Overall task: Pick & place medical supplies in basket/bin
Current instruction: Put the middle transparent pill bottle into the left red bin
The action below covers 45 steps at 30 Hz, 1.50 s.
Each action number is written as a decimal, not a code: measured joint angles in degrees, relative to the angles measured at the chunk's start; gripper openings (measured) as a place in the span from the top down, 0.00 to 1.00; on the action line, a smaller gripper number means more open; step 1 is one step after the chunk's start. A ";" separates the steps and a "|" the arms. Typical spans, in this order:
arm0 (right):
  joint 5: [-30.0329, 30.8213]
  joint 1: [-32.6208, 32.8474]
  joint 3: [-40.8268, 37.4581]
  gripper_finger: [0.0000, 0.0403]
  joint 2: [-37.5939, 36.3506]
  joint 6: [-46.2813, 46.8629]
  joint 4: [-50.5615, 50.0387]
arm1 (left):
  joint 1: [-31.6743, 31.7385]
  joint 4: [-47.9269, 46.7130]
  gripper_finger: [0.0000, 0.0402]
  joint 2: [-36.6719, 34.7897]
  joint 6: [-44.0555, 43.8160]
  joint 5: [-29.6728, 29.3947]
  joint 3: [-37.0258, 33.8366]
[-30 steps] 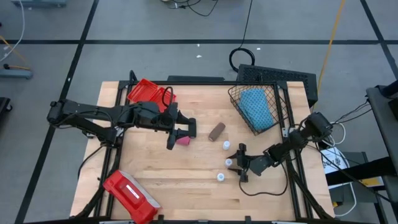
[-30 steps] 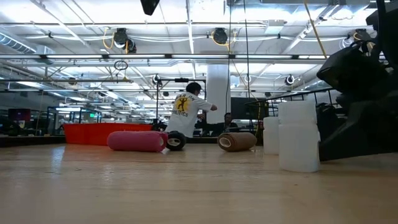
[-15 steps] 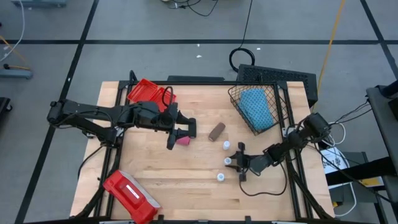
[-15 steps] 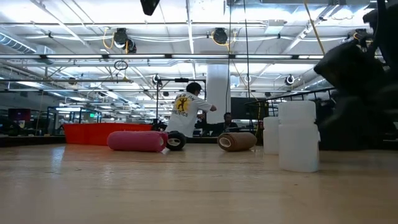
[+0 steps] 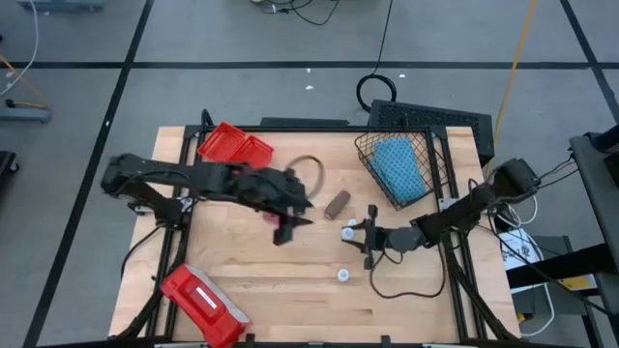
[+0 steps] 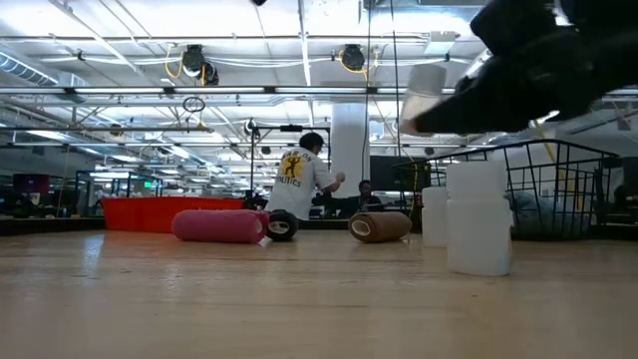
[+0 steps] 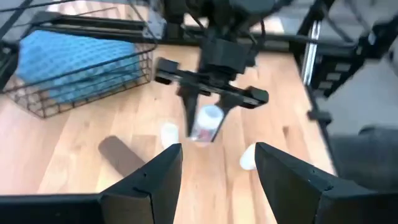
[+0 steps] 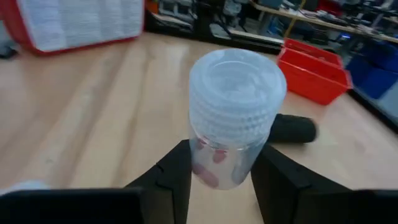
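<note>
White bottle [image 8: 235, 118] pinched in right gripper [image 5: 369, 235], clear of table; we judge slip risk, basket [image 5: 411, 193] at 1 o'clock.

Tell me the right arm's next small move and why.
Probably hold it out toward the left gripper, to hand it over. The right gripper is shut on a small white bottle and holds it off the wooden table, while two other white bottles stand below. The basket, holding the blue pad, sits just beyond it.

Bare wood along table [image 5: 290, 290] front edge; brown roll [image 5: 337, 203], two white bottles [image 5: 342, 275] crowd middle.
</note>
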 joint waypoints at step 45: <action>-7.99 -9.48 9.86 0.70 -0.74 -5.13 -13.08 | 0.49 -6.46 0.41 22.30 5.59 -4.75 11.96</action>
